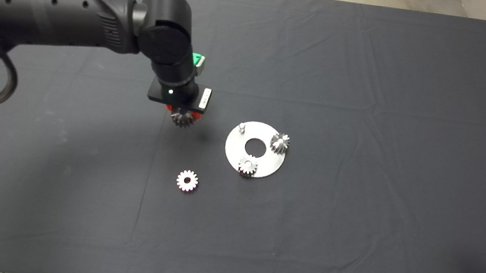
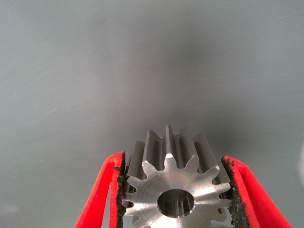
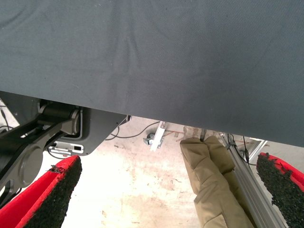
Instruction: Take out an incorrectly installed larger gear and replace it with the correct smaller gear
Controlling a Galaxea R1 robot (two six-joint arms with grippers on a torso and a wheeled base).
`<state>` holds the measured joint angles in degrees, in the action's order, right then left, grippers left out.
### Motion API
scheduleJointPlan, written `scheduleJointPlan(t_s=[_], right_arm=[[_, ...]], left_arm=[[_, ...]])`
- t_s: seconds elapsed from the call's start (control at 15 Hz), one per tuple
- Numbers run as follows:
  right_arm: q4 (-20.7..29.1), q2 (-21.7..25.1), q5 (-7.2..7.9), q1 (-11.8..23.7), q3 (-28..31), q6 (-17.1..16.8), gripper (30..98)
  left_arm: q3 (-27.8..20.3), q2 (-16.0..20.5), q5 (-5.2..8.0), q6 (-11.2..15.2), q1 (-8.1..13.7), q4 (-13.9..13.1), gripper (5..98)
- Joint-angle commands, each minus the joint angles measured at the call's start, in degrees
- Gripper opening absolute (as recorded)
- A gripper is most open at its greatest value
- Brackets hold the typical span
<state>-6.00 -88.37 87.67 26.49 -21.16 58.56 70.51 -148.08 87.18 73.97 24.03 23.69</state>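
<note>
Fingers (image 2: 118, 190) of the left gripper (image 1: 183, 113) pinch the larger gear (image 2: 175, 190) above the surface (image 1: 370, 78); the smaller gear (image 1: 187, 180) lies toward five o'clock, nearer this arm; the right gripper (image 3: 166, 199) waits spread at the edge.

The larger gear (image 1: 183, 119), silver steel, hung above the mat left of centre. The smaller gear (image 1: 187, 180) lay flat nearer, its face glaring white.
</note>
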Motion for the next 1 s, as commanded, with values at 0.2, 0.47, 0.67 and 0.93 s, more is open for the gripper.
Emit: scheduleJointPlan(t_s=[0.2,0.47,0.67,0.93], right_arm=[[-1.21,0.52,5.58,0.32,0.44,0.32,96.9],[-1.21,0.60,5.58,0.32,0.44,0.32,96.9],[-1.30,0.60,5.58,0.32,0.44,0.32,96.9],[-1.30,0.40,5.58,0.32,0.44,0.32,96.9]], left_arm=[[-0.65,-0.16,1.50,1.44,-1.79,3.56,37.2],[-1.00,-0.77,1.76,1.26,-1.79,3.50,37.4],[-1.27,-0.95,1.97,1.17,-1.44,3.29,39.3],[-1.44,-0.95,2.03,1.12,-1.44,3.21,42.2]])
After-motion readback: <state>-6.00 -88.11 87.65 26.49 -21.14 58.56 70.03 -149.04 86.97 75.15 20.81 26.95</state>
